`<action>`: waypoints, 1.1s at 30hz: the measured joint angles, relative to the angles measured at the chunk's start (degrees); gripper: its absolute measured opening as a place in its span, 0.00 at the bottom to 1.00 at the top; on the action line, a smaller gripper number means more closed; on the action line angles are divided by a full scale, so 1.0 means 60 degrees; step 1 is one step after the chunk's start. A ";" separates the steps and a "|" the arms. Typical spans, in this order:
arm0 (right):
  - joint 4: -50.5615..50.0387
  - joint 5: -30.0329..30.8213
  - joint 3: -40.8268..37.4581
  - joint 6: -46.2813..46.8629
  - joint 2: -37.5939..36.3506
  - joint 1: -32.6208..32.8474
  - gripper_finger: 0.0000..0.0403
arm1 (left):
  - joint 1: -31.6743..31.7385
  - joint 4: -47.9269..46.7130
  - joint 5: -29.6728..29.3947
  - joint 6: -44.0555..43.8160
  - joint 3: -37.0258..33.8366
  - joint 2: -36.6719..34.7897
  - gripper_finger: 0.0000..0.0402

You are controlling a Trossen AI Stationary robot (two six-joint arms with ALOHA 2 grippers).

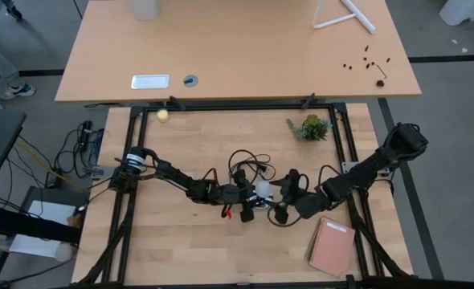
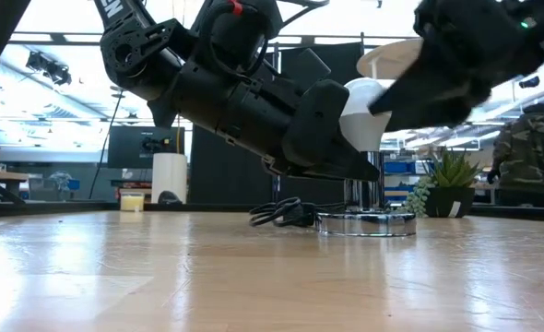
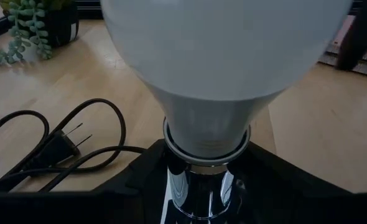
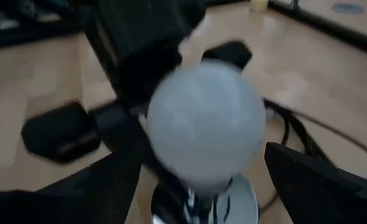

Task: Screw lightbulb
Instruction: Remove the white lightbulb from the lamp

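The white lightbulb (image 3: 227, 56) stands upright, base down, in a socket on a chrome stem (image 3: 196, 193) that rises from the round silver disc (image 2: 366, 222). It also shows in the high view (image 1: 263, 190) and the right wrist view (image 4: 205, 127). My left gripper (image 3: 199, 202) is shut around the stem just under the bulb. My right gripper (image 4: 211, 186) is open, with one finger on each side of the bulb's round top. I cannot tell whether it touches the bulb. My left gripper holds the chrome stem (image 3: 199, 180) right below the bulb's neck, between its two dark fingers (image 3: 134, 186). It comes in roughly level from the table's left. The stem stands upright on its disc on the table.
The black cord with its plug (image 3: 59, 146) lies looped on the table behind the socket (image 1: 249, 164). A small plant (image 1: 311, 127) stands at the far right. A brown notebook (image 1: 332, 247) lies at the near right and a yellowish candle (image 1: 163, 115) at the far left. A person (image 2: 530, 148) stands beyond the table.
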 joint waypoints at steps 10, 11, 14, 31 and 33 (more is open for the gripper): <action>0.0249 -0.1378 0.0014 -0.0286 0.0004 -0.0813 0.86 | 0.0000 0.0004 -0.0017 -0.0005 -0.0004 0.0000 0.46; 0.0133 -0.1525 0.0069 -0.0286 0.0004 -0.0842 0.86 | -0.0002 0.0004 -0.0018 -0.0005 -0.0004 0.0000 0.46; -0.0540 -0.1960 0.0439 -0.0283 0.0004 -0.0942 0.86 | -0.0015 0.0004 -0.0018 -0.0005 -0.0004 0.0000 0.46; -0.4216 -0.3007 0.2699 0.0537 0.0007 -0.1567 0.86 | -0.0044 0.0004 -0.0029 -0.0001 -0.0007 0.0011 0.46; -0.4256 -0.2994 0.2699 0.0602 0.0007 -0.1498 0.86 | -0.0044 0.0004 -0.0029 -0.0001 -0.0007 0.0011 0.46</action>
